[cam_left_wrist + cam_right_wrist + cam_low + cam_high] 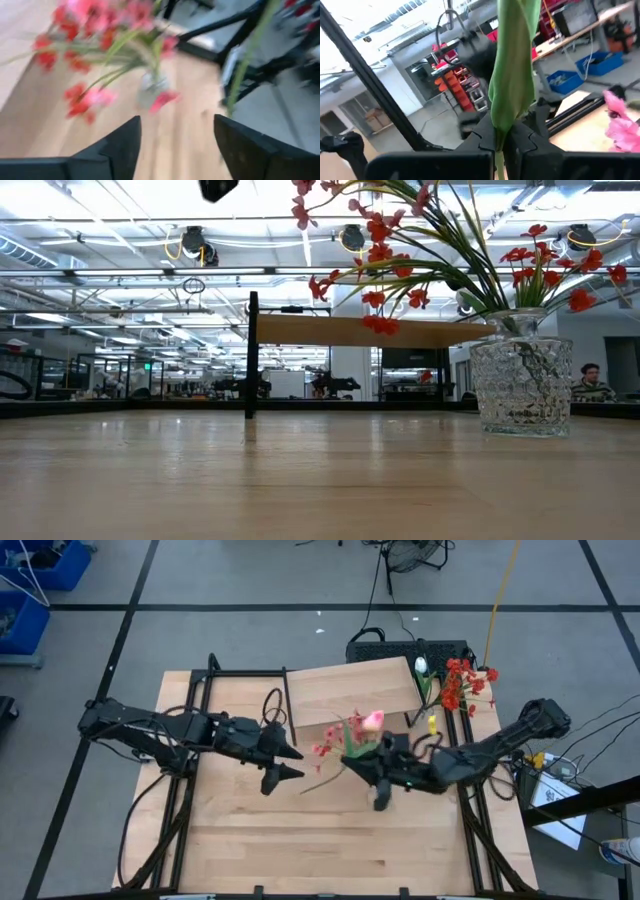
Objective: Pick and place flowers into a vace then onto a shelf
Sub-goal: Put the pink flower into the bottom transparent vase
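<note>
My right gripper (352, 755) hovers over the table's middle, shut on a single flower: a pink bud (372, 720) with a green stem and leaf. My left gripper (296, 762) is open just left of the flower, its fingers pointing at it and touching nothing. In the left wrist view the blurred blossoms (90, 30) lie ahead of the open fingers (177, 145). A clear glass vase (520, 385) stands on the table at the far right, holding red sprays (465, 685). A white bud (421, 665) shows beside it. The shelf (350, 690) stands at the far middle. My right gripper pinches the flower's green stem and leaf (502, 125) between its two fingers, which lie across the stem. The flower is lifted clear of the table. Its bud points toward the far edge and a thin stem end (312, 787) trails toward the near left.
The shelf's black legs (251, 355) stand on the far half of the table. A black metal frame (190, 700) runs along the table's sides. A person (592, 380) sits in the room behind. Bare wood (330, 840) fills the near half.
</note>
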Robot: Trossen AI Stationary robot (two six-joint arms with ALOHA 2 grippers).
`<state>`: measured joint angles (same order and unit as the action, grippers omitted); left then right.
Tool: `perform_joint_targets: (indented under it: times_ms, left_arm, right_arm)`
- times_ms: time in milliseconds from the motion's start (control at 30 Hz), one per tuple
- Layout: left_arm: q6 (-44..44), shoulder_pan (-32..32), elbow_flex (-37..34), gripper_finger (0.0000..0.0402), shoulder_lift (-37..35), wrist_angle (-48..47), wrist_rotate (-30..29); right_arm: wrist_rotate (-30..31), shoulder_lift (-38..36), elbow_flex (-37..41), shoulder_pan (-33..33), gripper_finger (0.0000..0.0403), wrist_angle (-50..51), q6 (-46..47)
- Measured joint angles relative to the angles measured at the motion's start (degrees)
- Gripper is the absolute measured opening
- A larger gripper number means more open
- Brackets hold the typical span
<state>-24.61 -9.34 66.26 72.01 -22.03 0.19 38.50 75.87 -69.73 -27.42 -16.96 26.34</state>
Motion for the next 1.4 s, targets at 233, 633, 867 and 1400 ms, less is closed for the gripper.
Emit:
perform_joint_targets:
  times_ms: [233, 633, 867, 1400]
  left_arm:
    - [-2.6, 0.3, 0.0, 0.0294, 0.0, -10.5, -5.3]
    - [-8.6, 0.4, -1.2, 0.0296, 0.0, -16.5, -11.6]
    - [-12.7, 1.1, -3.3, 0.0296, 0.0, -16.4, -11.3]
    - [-15.0, 1.1, -3.8, 0.0296, 0.0, -14.8, -12.5]
  right_arm:
    - [12.9, -4.7, 0.0, -9.6, 0.0001, 3.8, -9.5]
    - [29.3, -5.7, 0.0, -20.7, 0.0001, 15.1, -2.9]
    - [29.2, -5.7, 0.0, -22.6, 0.0001, 29.9, 12.4]
    - [17.0, -6.2, 0.0, -16.9, 0.0001, 55.5, 33.4]
